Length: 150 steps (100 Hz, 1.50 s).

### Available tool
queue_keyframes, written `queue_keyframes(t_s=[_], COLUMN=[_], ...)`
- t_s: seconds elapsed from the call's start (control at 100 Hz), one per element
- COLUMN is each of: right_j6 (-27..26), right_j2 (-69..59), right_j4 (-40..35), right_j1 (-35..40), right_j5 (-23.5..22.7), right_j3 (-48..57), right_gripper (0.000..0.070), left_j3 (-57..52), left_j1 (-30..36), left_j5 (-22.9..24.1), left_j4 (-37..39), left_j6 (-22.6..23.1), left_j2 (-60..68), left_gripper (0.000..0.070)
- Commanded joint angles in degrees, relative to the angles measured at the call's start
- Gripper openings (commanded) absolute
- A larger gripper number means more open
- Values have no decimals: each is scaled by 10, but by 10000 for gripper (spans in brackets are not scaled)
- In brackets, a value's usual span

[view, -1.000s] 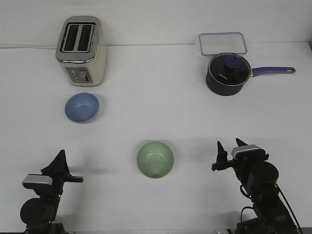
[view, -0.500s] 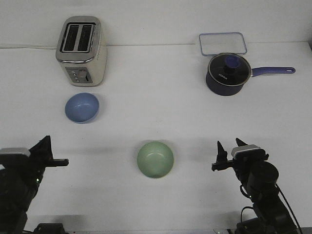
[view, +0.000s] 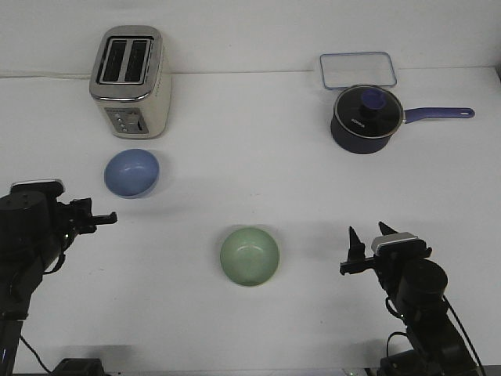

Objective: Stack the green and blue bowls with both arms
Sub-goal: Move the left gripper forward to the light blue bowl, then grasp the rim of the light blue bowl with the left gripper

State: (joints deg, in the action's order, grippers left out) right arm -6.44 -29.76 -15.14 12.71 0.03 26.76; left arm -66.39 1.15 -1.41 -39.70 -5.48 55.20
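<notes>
The periwinkle blue bowl (view: 131, 173) sits upright on the white table in front of the toaster, at the left. The pale green bowl (view: 249, 256) sits upright near the table's middle front. Both bowls are empty and apart from each other. My left gripper (view: 95, 211) is closed and empty, raised at the far left, just below and to the left of the blue bowl, with its fingers pointing right. My right gripper (view: 368, 233) is open and empty at the front right, to the right of the green bowl, with its fingers pointing up.
A cream and silver toaster (view: 131, 80) stands at the back left. A dark navy saucepan (view: 365, 119) with a lid and a handle pointing right stands at the back right. A clear rectangular container (view: 358, 70) lies behind it.
My left arm has lifted and swung from the front left corner up towards the blue bowl. The right arm and both bowls have not moved.
</notes>
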Motion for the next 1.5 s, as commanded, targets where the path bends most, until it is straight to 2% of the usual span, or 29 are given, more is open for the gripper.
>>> queue_keyframes(t_s=[0.0, 0.06, 0.12, 0.16, 0.25, 0.48, 0.91, 1.3, 1.36, 1.49], right_j6=[-6, -6, -6, -6, -6, -6, -6, -6, -6, -6], right_j2=[-2, -2, -2, -2, -2, -2, -2, -2, -2, -2], right_j4=[5, 5, 5, 5, 5, 5, 5, 6, 6, 6], right_j1=[2, 2, 2, 2, 2, 2, 2, 2, 2, 2], right_j5=[0, 1, 0, 0, 1, 1, 1, 0, 0, 0], right_j3=[2, 2, 2, 2, 2, 2, 2, 2, 2, 2], right_gripper=[456, 456, 456, 456, 456, 456, 456, 456, 456, 456], left_j3=[-12, -12, -12, -12, -12, -40, -216, -223, -223, -223], left_j1=[0, 0, -1, -1, -1, -5, -62, -69, -69, -69], left_j5=[2, 2, 2, 2, 2, 2, 2, 2, 2, 2], left_j4=[-6, -14, -14, -11, 0, 46, 65, 68, 68, 66], left_j6=[-2, -2, -2, -2, -1, 2, 9, 15, 15, 19], left_j2=[10, 13, 14, 16, 24, 133, 428, 538, 544, 549], left_gripper=[151, 300, 393, 434, 463, 463, 463, 456, 434, 204])
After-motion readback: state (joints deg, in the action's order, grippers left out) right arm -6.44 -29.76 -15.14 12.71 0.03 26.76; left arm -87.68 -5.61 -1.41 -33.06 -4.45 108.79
